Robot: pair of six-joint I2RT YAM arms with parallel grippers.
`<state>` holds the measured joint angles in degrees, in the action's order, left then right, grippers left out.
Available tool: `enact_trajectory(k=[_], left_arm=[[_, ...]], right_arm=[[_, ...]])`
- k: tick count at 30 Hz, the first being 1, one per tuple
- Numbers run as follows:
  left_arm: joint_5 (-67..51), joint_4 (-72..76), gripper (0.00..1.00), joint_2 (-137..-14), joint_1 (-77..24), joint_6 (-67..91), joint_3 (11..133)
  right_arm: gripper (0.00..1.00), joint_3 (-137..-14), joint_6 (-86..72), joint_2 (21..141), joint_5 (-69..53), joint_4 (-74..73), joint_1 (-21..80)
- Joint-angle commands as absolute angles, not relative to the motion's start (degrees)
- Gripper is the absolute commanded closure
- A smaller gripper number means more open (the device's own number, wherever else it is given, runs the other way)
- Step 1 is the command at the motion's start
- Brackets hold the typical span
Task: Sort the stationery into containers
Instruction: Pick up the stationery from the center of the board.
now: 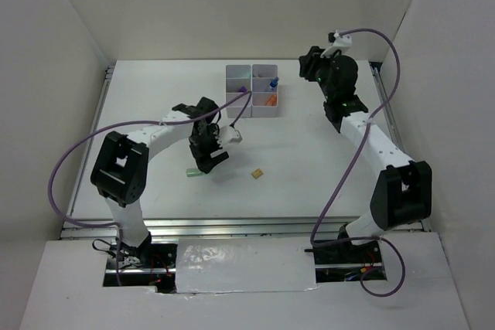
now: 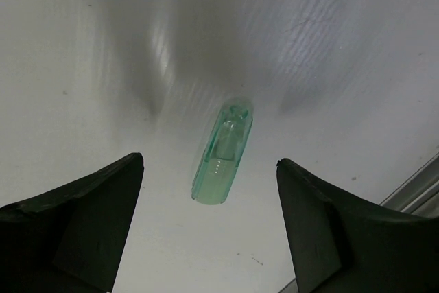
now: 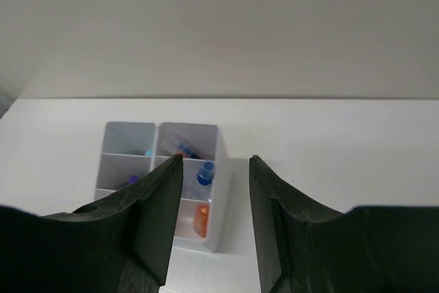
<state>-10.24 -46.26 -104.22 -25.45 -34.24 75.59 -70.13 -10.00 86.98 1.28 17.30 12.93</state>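
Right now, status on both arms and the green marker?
Left gripper open over green marker on table, not gripped. Right gripper open, empty, facing bins. Tan block nearby, clear of fingers.

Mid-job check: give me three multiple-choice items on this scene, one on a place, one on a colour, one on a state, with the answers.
1. Where is the tan block relative to the bins?
A) inside one
B) on the table, nearer the arm bases
C) behind them

2. What colour is the marker below the left end effector?
A) green
B) orange
C) purple

3. The left end effector is:
A) shut on the marker
B) shut, empty
C) open

Answers:
1 B, the top view shows it lying alone on the table in front of the bins.
2 A, the left wrist view shows it as translucent green.
3 C, its fingers stand wide apart on either side of the marker, not touching it.
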Motion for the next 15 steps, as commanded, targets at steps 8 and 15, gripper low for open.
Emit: enact_trajectory(k=[8,15], left_arm=[[-0.35,-55.9,0.13,-113.29,-31.29,-30.24,81.74],[5.88,-54.49,0.31,-114.52,-34.63,-30.14,80.16]], right_arm=[[0.5,-63.46,-9.58,80.95,-2.55,11.43,6.07],[0.5,-60.82,-8.7,78.49,-3.43,12.31,4.22]])
